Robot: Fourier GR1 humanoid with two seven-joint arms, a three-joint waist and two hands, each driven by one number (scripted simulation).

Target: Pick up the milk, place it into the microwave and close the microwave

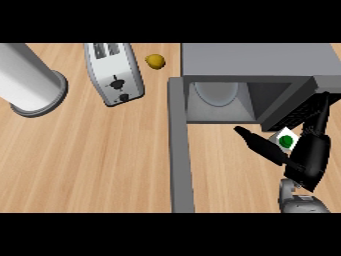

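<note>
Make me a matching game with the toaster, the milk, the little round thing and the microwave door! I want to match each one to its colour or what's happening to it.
Things:
1. toaster
2. milk
3. little round thing
4. microwave door

Colour or state:
A. yellow
B. standing open
C. between the right hand's open fingers
D. silver, with two slots

Pairs: 1-D, 2-C, 3-A, 4-B

You have a matt, wood-grained tabletop (92, 160), a microwave (261, 60) in flat grey metal, a toaster (114, 75) with a silvery sheen, and a glossy black right hand (309, 161).
</note>
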